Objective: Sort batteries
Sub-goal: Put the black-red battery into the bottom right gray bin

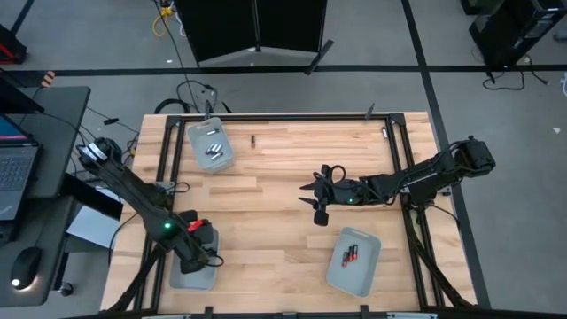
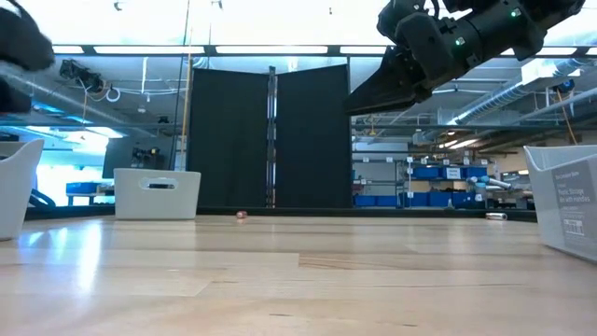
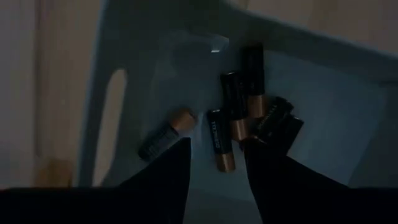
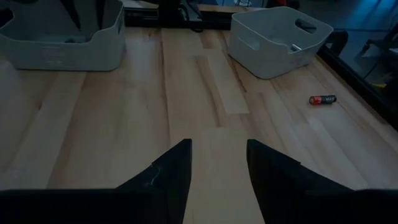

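Wood table (image 1: pixel 275 177), three grey trays. Lone battery (image 1: pixel 252 140) lies upper centre of high view, long axis up-down, well apart from my right tool (image 1: pixel 316 197), nearer arm, fingers parted, empty. Left tool (image 3: pixel 216 180) released over lower-left tray (image 1: pixel 202 276), copper-tipped cells (image 3: pixel 231 121) inside.

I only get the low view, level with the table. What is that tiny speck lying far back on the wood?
Observer: A lone battery, dark with a red end. It lies on the table beside the far tray.
Operator: And the arm up top, is it carrying anything?
Observer: No. That is the right tool, open and empty, above the middle of the table.
Operator: Where is the other arm?
Observer: The left tool hangs open over the near left tray, which holds copper-ended batteries.
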Controlling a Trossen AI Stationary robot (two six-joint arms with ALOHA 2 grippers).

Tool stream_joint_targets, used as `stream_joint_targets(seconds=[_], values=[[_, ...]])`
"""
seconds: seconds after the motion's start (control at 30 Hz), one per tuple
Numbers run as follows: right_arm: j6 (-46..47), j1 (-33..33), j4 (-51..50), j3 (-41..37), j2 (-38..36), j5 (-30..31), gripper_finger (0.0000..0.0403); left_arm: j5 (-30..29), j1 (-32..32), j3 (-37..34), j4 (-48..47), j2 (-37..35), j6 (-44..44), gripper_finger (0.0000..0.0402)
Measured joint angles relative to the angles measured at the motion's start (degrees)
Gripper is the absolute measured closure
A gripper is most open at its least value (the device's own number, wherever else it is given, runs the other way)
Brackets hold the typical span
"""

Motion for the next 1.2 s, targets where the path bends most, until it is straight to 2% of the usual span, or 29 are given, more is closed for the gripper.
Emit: stream_joint_targets(seconds=[0.13,0.27,0.37,0.47,0.57,0.77,0.87,1.03,1.2], values=[[0.04,0.02,0.0,0.0,0.0,0.0,0.0238,-2.76,0.1,5.31,-4.99,0.0,-0.01,0.0241],[0.22,0.04,0.0,0.0,0.0,0.0,0.0238,-9.2,3.65,11.35,-6.41,-0.07,0.09,0.0263],[0.22,0.04,0.03,0.0,0.0,0.0,0.0238,-13.65,9.58,14.88,-6.34,-0.07,1.52,0.0303],[0.2,0.04,0.76,0.0,0.0,0.0,0.0238,-15.56,18.07,17.21,-5.29,-0.11,4.67,0.0354],[0.07,0.04,0.93,0.0,0.0,-0.01,0.0238,-15.79,27.92,17.8,-1.49,-0.11,11.58,0.0392],[-0.96,0.04,1.31,0.0,0.0,0.0,0.0238,-9.22,47.48,17.68,6.97,2.82,23.61,0.0381],[-1.07,0.0,1.31,0.0,0.0,0.0,0.0238,-7.87,55.02,17.67,10.25,5.93,27.83,0.0379],[-1.07,0.0,1.29,-0.01,0.0,0.0,0.0238,-7.63,64.13,17.63,14.84,12.19,33.46,0.0377],[-1.06,0.0,1.25,-0.02,0.0,0.0,0.0238,-7.63,70.1,17.63,18.82,18.16,33.66,0.0362]])
